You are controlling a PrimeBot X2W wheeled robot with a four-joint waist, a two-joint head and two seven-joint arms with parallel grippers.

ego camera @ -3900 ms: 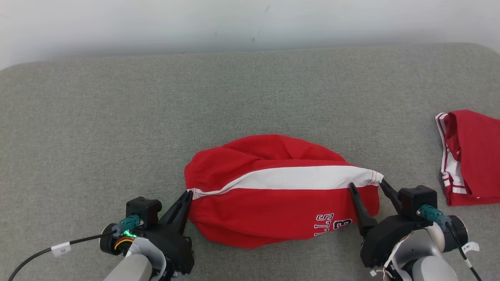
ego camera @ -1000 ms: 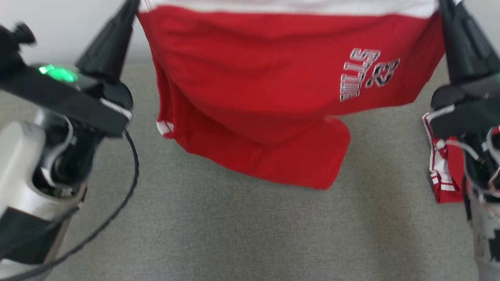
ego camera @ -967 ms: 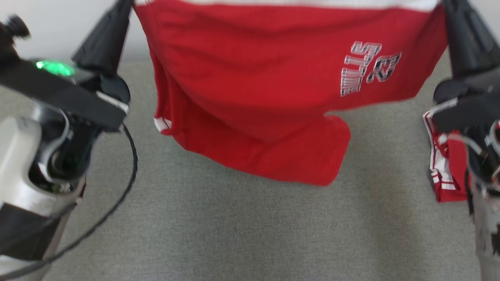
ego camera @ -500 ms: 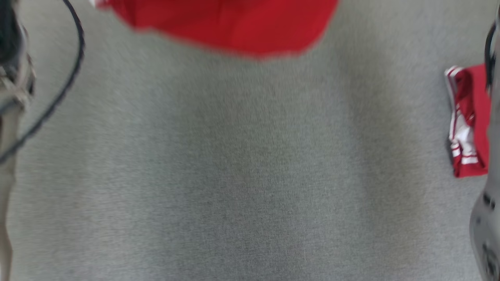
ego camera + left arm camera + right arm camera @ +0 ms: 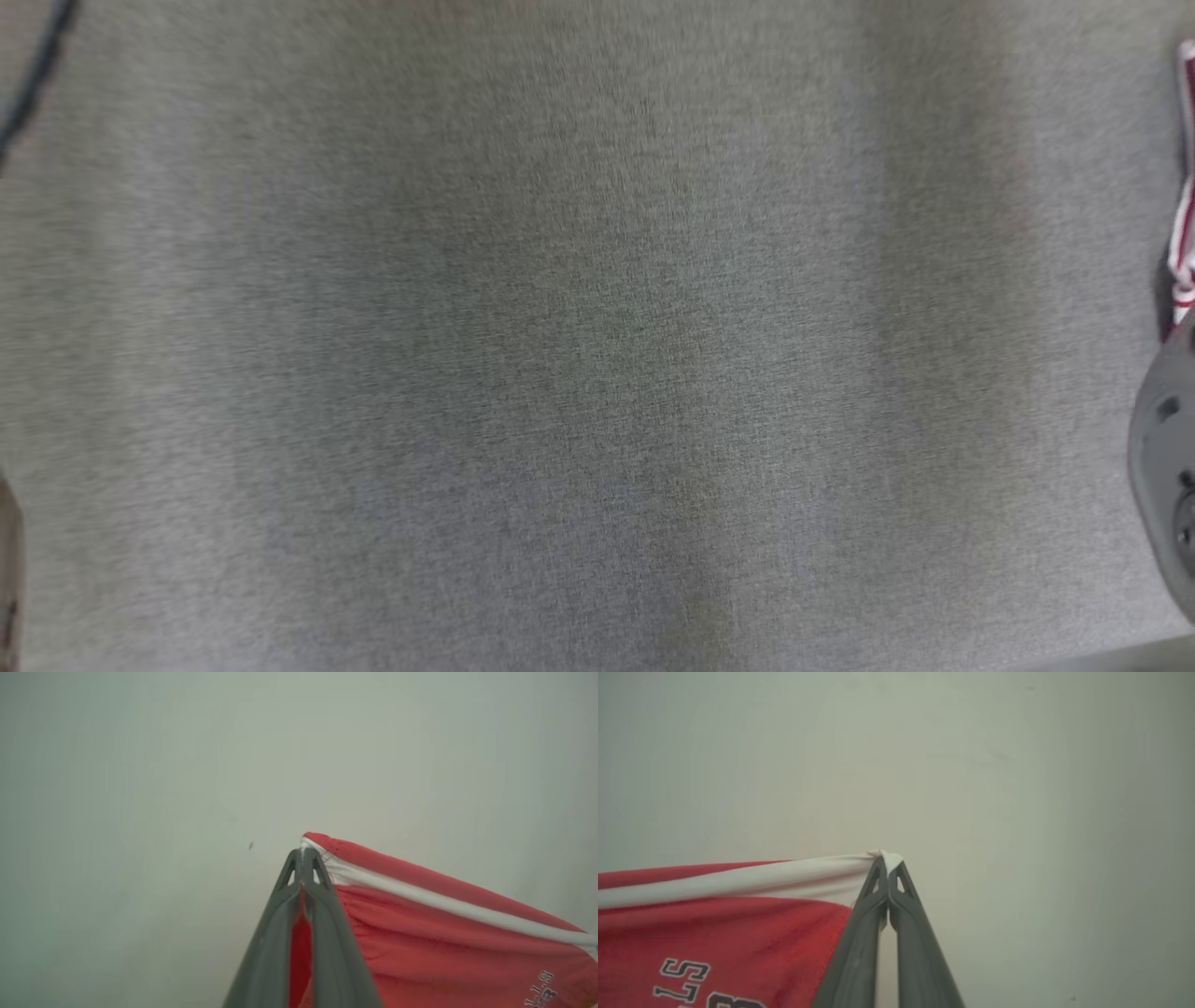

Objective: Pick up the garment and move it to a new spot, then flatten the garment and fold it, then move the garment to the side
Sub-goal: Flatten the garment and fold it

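The garment [image 5: 444,938] is red cloth with a white band and dark lettering, hanging stretched in the air before a pale wall. In the left wrist view my left gripper [image 5: 303,851] is shut on one upper corner of it, white cloth pinched between the fingers. In the right wrist view my right gripper [image 5: 887,861] is shut on the opposite corner of the garment [image 5: 719,933], at the end of the white band. The head view looks down at the grey cloth surface [image 5: 560,355] below.
A second red and white piece of clothing [image 5: 1184,233] lies at the right edge of the grey surface. A pale grey part of my right arm [image 5: 1165,485] stands at the lower right. A dark cable [image 5: 33,75] crosses the top left corner.
The head camera has tilted further down: the hanging red garment and both grippers have slid out of the top of the head view. The side clothing now sits at the frame's right edge.
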